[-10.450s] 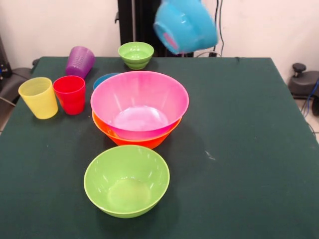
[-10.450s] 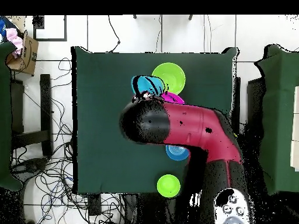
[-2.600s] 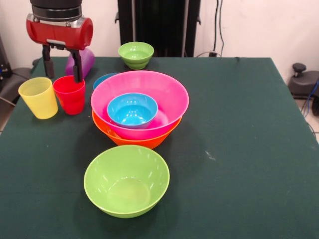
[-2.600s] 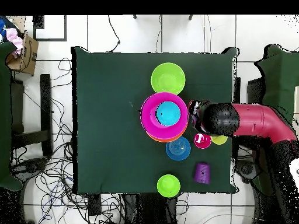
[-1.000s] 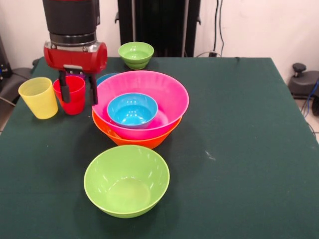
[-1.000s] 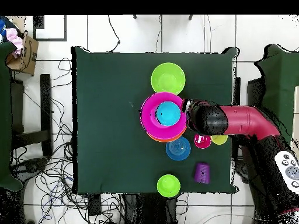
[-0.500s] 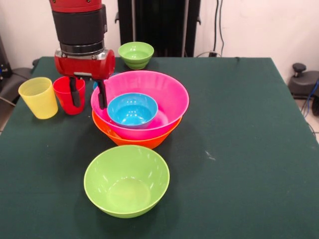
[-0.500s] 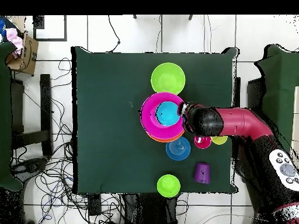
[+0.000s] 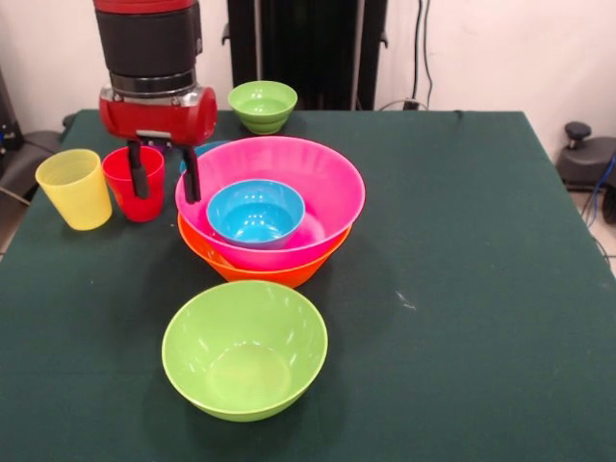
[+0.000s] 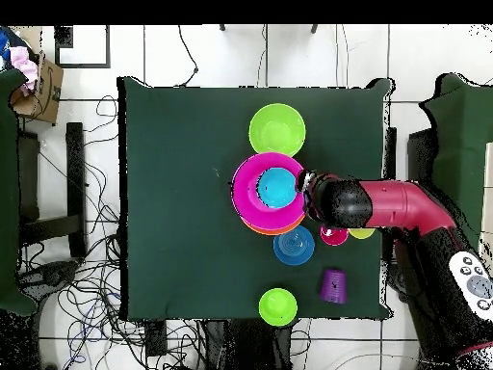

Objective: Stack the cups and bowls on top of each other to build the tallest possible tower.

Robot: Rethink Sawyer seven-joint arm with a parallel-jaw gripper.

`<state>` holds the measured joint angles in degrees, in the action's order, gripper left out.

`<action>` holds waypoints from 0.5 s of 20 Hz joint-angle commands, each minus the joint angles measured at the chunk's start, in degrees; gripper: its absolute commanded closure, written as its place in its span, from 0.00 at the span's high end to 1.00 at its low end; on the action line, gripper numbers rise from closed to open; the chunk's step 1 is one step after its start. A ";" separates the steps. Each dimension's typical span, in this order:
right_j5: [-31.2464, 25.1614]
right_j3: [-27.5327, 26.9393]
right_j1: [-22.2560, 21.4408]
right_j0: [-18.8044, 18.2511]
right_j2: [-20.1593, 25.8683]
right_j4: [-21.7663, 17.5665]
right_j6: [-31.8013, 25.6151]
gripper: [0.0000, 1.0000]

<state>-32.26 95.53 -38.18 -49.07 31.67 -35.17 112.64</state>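
Progress shows against the earlier pictures: a blue bowl [image 9: 255,212] that hung aloft on the arm now sits inside the pink bowl [image 9: 332,188], itself nested in the orange bowl [image 9: 289,274], so the tower has three layers; measured from the pink bowl, the gripper [image 9: 165,177] has swung in from beyond the red cup [image 9: 123,183] and, having dipped beside the rim half a second ago, has risen slightly; its jaws stand apart and empty, one finger in front of the red cup, the other just at the pink bowl's rim; whether either touches I cannot tell. Left of the pink bowl stand the red cup and, farther out, the yellow cup [image 9: 73,188]; another blue bowl [image 10: 293,245] lies close behind its rim; a small green bowl [image 9: 262,104] sits farther back; a medium green bowl [image 9: 244,346] rests on the counter [image 9: 481,289] in front; the purple cup [image 10: 333,285] shows only from overhead. Next likely grasp, by my judgement, is the red cup or the hidden blue bowl.
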 commanded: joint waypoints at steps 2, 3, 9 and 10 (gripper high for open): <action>-7.17 3.50 -2.52 0.12 0.78 0.45 -8.26 1.00; -6.79 4.41 -2.80 -0.14 0.56 0.21 -8.20 1.00; -7.74 9.43 -7.05 -1.38 -1.68 -0.90 -8.49 1.00; -7.25 10.22 -7.33 -1.85 -1.97 -1.31 -8.48 1.00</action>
<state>-32.63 98.40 -42.69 -50.21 31.68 -34.69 112.64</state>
